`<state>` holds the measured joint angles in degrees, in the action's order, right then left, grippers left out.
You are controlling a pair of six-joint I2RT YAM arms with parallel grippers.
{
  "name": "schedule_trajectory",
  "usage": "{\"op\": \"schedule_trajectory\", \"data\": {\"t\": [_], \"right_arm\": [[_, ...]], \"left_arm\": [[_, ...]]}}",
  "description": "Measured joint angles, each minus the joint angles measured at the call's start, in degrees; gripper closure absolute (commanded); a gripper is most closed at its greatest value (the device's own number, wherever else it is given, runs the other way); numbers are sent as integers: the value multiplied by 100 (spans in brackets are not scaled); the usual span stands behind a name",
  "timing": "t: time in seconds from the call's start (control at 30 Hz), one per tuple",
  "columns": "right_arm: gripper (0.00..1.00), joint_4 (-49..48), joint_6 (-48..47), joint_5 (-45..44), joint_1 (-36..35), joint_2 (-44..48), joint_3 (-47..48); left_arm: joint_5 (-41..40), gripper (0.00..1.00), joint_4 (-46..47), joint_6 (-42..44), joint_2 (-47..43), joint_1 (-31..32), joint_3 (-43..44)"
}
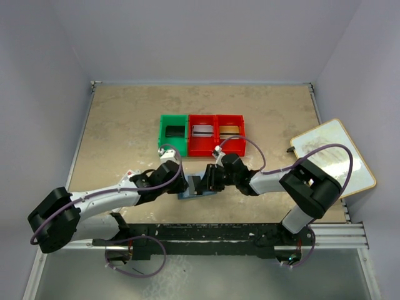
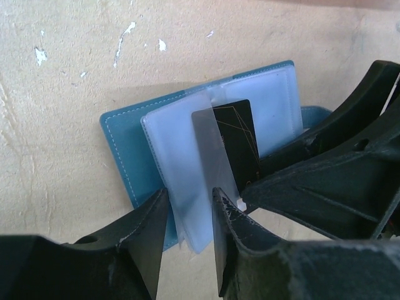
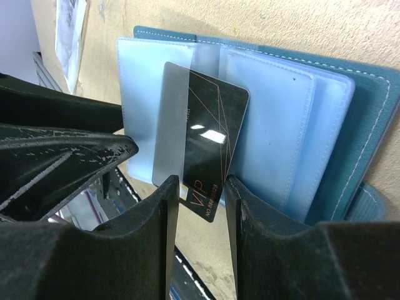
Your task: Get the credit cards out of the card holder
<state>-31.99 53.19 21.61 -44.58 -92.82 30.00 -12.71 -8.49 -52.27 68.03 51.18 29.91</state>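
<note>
The card [image 3: 203,144] juts from the open holder [image 3: 281,125] on the desk [image 2: 62,94], its long axis aimed into the right end effector's [image 3: 201,187] narrow, empty gap; the left end effector [image 2: 187,194], slightly open, straddles the holder's edge.

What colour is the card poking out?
The card is black with thin gold lines, clearest in the right wrist view.

blue card holder [image 3: 369,125] lying open; black vip credit card [image 3: 212,137] half out of slot.
</note>
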Motion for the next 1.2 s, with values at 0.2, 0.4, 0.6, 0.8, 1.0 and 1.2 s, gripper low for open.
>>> {"op": "schedule_trajectory", "data": {"t": [0.2,0.4,0.6,0.8,1.0,1.2], "right_arm": [[62,4,63,-120,0,22,4],[61,17,94,-184,2,33,4],[60,-17,195,-199,2,33,-2],[59,-90,284,-249,2,33,-24],[60,-146,302,-280,2,33,-50],[60,-293,323,-282,2,35,-129]], "left_arm": [[-251,61,-389,-9,79,116,136],[-636,52,-977,-72,-9,179,258],[-745,52,-1255,-114,-435,197,273],[-492,52,-1029,-111,-544,219,428],[-361,52,-831,-63,-289,221,800],[-291,54,-645,-61,136,221,905]]}}
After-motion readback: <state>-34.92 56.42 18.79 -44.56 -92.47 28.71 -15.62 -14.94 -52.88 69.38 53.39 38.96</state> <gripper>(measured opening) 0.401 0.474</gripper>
